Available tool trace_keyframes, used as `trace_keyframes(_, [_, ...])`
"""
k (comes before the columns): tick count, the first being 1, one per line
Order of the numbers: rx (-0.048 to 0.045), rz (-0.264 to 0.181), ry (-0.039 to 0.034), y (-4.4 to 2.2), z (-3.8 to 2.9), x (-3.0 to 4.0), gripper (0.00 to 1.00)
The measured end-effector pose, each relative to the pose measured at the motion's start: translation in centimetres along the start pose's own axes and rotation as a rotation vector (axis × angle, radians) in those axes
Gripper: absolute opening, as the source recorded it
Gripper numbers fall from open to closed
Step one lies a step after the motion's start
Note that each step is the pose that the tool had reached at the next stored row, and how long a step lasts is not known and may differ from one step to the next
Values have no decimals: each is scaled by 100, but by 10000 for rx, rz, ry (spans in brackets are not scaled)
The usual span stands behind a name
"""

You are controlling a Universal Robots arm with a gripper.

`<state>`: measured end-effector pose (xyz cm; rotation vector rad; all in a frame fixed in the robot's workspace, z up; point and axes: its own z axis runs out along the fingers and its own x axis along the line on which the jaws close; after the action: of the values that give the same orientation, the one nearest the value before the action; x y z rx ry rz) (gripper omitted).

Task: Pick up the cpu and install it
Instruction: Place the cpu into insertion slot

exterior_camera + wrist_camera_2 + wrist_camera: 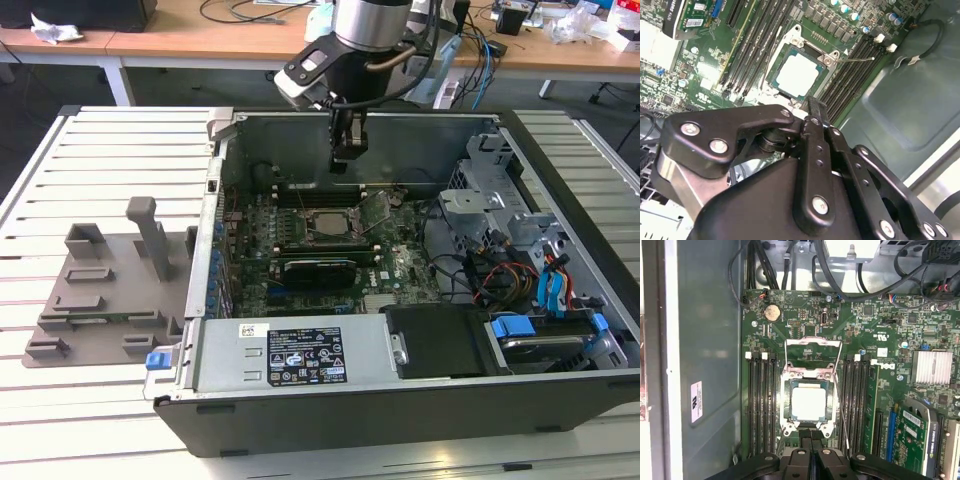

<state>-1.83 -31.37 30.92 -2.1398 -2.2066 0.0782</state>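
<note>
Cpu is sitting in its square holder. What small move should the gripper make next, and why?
Probably lift straight up a little. In the first wrist view the cpu lies flat in its socket, and the gripper hangs above it, shut and empty.

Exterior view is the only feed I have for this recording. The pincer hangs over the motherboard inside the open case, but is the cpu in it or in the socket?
Observer: In both wrist views the cpu lies flat in the socket, silvery top up.
Operator: So the pincer is empty?
Observer: Yes. In the first wrist view the pincer is shut with nothing between its tips, just off one edge of the socket.
Operator: Is the socket's metal frame closed over the chip?
Observer: No. The load frame is swung open, off the cpu, and the thin lever stands free beside the socket.
</note>
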Motion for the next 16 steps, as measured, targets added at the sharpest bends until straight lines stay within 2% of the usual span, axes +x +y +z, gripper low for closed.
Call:
trace_keyframes(8, [-4,-1,1,-1,-11,0,11])
trace_keyframes(9, [-195,-3,-10,-1,-12,0,11])
trace_keyframes(10, [-328,-4,-9,-1,-9,0,11])
trace_keyframes(16, [-340,-4,-10,-1,-9,0,11])
